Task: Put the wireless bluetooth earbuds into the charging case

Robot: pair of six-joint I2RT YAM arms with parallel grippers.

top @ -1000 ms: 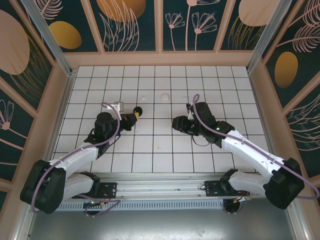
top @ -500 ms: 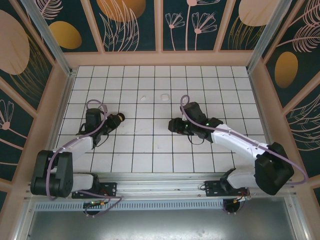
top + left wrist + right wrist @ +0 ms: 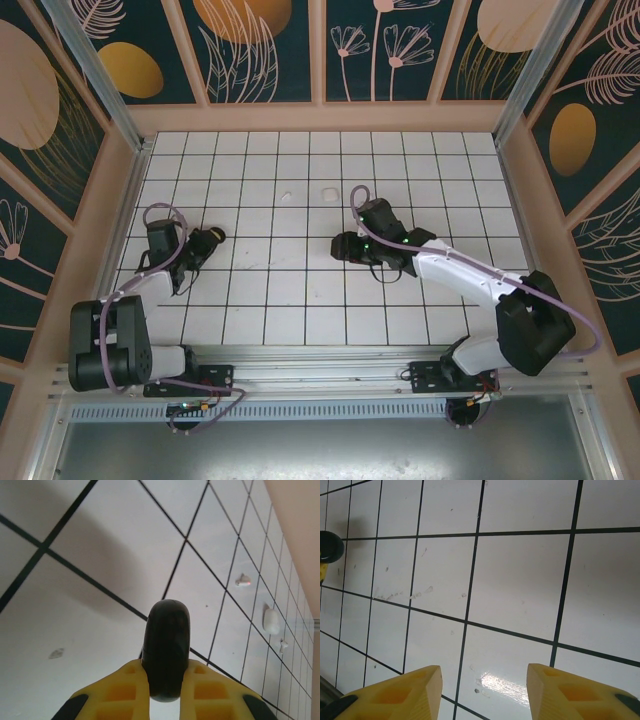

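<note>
Far left, low over the tiles (image 3: 300,300): pinching a black piece (image 3: 166,640) in the left gripper (image 3: 166,672), jaws narrow and tight on its flanks. Cannot tell whether case or bud. Looks rounded, smooth and hard, probably light. Likely to squirt out of a grip set near an end, so better held across the widest part.

Further right, toward the back wall: can make out a white bud (image 3: 243,580) loose on the floor, then a white case (image 3: 271,621), then a second bud (image 3: 282,644) just beside the case and apart from it. Should weigh almost nothing and skid on glossy tile if nudged. Best taken from above, gently, across the fat head and not the thin stem. Best to take the case by its two long sides.

Right of centre, near the white case but not touching: hanging the right gripper (image 3: 485,690) over bare tile, jaws partway apart, nothing between them.
</note>
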